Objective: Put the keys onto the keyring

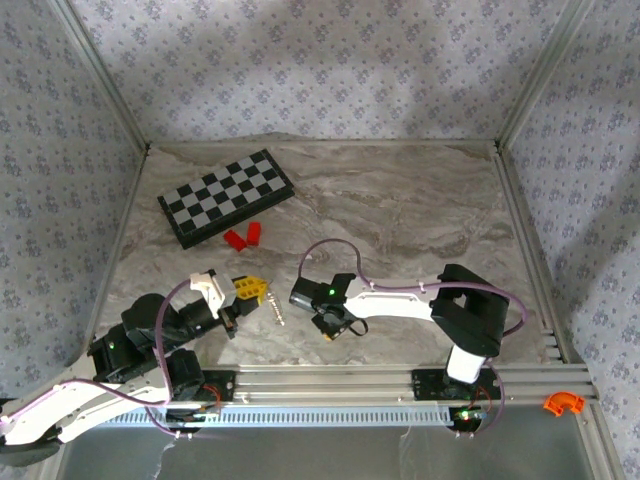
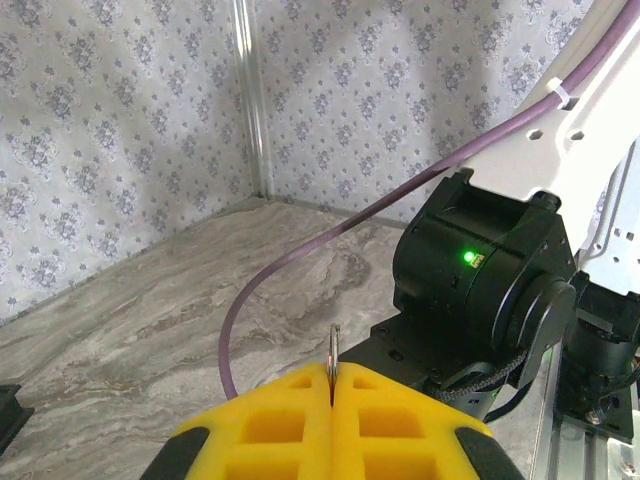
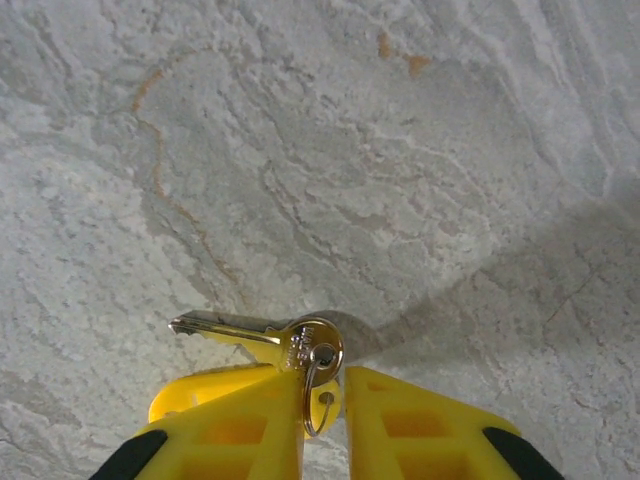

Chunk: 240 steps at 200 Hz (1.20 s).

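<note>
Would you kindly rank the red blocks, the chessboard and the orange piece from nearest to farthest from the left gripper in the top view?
1. red blocks, just beyond the left gripper.
2. chessboard, behind the blocks, far left.
3. orange piece, on the frame at the near right corner.

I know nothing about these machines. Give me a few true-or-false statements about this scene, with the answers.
1. The left pincer has its yellow pads pressed together on a thin metal keyring. True.
2. The chessboard lies at the right side of the table. False: it lies at the far left.
3. A brass-coloured key sits at the tips of the right pincer, with a small ring through its head. True.
4. Three red blocks are stacked on the chessboard. False: there are two, lying on the table beside it.
</note>
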### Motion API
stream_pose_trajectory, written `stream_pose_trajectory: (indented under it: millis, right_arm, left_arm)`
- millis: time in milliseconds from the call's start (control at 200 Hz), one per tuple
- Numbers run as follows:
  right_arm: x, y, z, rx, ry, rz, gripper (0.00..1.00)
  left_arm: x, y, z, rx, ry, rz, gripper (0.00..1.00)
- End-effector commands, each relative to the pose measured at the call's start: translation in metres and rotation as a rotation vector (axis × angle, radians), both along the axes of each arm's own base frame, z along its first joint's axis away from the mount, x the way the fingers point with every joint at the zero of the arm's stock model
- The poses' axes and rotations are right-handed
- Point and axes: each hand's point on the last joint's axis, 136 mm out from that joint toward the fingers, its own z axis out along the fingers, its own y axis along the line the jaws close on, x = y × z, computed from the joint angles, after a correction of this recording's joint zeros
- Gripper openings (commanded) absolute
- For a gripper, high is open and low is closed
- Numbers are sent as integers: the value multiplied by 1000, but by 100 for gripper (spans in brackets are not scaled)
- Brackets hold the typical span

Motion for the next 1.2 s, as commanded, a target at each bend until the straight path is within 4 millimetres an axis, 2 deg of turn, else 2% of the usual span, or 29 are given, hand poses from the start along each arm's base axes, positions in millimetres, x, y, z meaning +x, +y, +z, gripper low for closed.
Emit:
stream_pose_trajectory:
  millis: [0, 395, 520, 700, 730, 885, 1194]
  right_arm:
    - [0, -5, 2, -36, -10, -7, 16]
    - [0, -18, 6, -27, -58, -63, 5]
    - [-2, -30, 7, 0, -77, -120, 3]
    - [1, -47, 8, 92, -137, -237, 0]
    - [6, -44, 9, 132, -164, -245, 0]
    - [12, -37, 19, 318, -263, -232, 0]
    - [11, -53, 20, 468, -362, -184, 0]
  left_arm:
    - [-1, 1, 16, -52, -35, 1, 0]
    - [0, -1, 15, -46, -29, 0, 0]
    - [0, -2, 14, -44, -27, -1, 0]
    - [1, -4, 13, -36, -22, -2, 0]
    - [1, -5, 13, -34, -23, -5, 0]
    - [1, -7, 11, -28, -20, -8, 0]
    - [3, -8, 11, -27, -16, -5, 0]
